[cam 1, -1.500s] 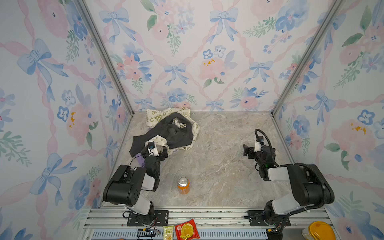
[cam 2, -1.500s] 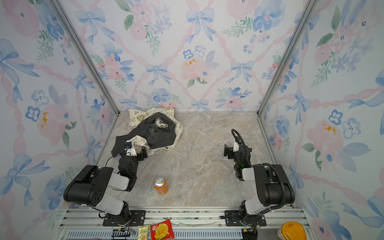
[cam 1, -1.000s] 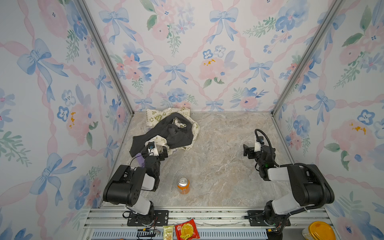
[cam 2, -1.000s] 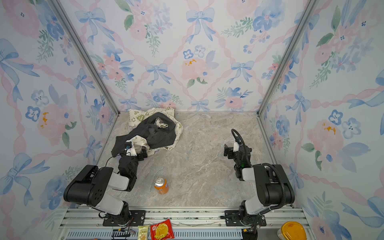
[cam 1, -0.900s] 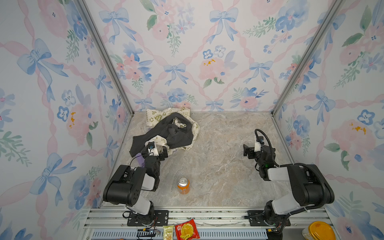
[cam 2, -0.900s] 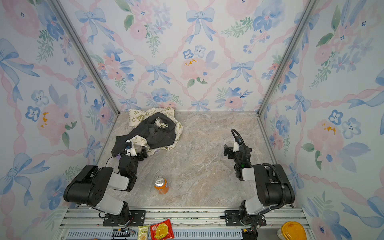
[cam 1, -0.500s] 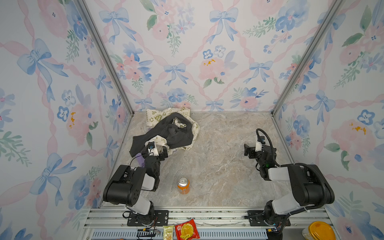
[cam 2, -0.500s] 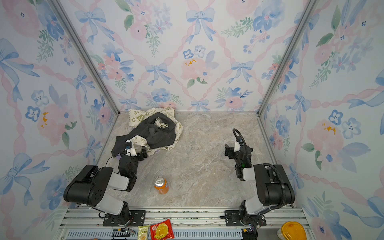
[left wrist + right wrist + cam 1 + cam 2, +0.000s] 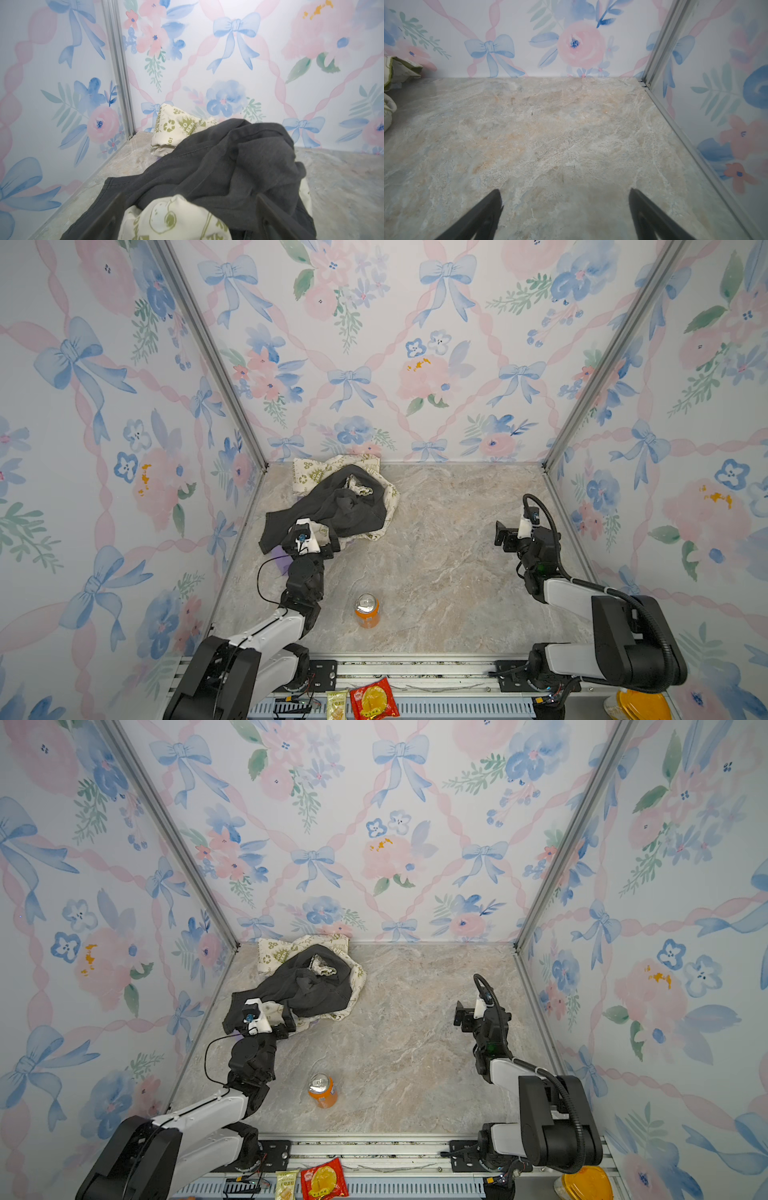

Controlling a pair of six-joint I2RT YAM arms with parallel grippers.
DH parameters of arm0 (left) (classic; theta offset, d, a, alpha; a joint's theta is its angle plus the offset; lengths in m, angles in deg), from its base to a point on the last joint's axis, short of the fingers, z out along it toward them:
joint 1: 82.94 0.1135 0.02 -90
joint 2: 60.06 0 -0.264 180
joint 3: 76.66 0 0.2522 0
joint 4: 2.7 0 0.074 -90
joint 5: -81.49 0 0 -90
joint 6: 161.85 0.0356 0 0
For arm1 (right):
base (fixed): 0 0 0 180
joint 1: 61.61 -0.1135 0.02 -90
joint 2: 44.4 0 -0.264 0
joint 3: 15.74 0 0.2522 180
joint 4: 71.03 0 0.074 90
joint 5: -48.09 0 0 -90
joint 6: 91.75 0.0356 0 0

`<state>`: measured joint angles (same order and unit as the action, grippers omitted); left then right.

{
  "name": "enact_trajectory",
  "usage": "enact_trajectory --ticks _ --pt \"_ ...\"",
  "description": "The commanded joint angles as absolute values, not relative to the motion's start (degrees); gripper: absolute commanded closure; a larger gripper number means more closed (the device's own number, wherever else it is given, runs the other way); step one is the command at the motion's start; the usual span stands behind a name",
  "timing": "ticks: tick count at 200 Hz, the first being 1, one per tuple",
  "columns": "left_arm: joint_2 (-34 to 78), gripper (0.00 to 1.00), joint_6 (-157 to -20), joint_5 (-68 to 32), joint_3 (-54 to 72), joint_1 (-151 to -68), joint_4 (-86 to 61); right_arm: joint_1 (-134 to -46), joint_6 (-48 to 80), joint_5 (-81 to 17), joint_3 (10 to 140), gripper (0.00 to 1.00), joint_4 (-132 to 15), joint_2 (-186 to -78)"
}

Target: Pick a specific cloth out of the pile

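The pile [image 9: 340, 502] [image 9: 307, 982] lies in the back left corner: a dark charcoal garment [image 9: 228, 162] draped over a cream cloth with green print [image 9: 176, 124]. Of the lilac cloth only a small strip [image 9: 280, 564] peeks out under the pile's near edge, beside my left arm. My left gripper [image 9: 311, 536] [image 9: 270, 1017] [image 9: 187, 199] is open at that near edge, its jaws standing either side of a cream fold and charcoal fabric. My right gripper [image 9: 505, 535] [image 9: 463, 1017] [image 9: 564, 193] hangs open over bare stone floor at the right, holding nothing.
An orange can [image 9: 366, 610] [image 9: 322, 1090] stands upright near the front, between the arms. Flowered walls close in the left, back and right sides. Snack packets [image 9: 372, 699] lie on the front rail, outside the stone floor [image 9: 550, 124].
My right gripper has drifted a little to the right. The left gripper has risen a little and the pile has not moved.
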<state>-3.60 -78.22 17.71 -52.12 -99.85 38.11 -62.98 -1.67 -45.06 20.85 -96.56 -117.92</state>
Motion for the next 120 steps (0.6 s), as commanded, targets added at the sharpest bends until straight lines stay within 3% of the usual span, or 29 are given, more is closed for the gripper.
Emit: enact_trajectory --ticks 1,28,63,120 --pt "-11.9 0.03 -88.7 19.1 -49.4 -100.1 20.6 -64.4 -0.2 -48.4 24.5 0.03 -84.5 -110.2" --pt "-20.9 0.06 -98.6 17.7 -49.6 -100.1 14.5 -67.3 0.5 -48.5 28.0 0.03 -73.5 -102.2" --pt "-27.2 0.06 -109.5 23.3 -49.0 -99.1 3.7 -72.9 0.8 -46.3 30.7 0.03 -65.2 -94.1" --pt "-19.6 0.12 -122.4 11.8 -48.9 -90.6 -0.8 -84.4 1.8 -43.0 33.6 0.03 -58.6 -91.0"
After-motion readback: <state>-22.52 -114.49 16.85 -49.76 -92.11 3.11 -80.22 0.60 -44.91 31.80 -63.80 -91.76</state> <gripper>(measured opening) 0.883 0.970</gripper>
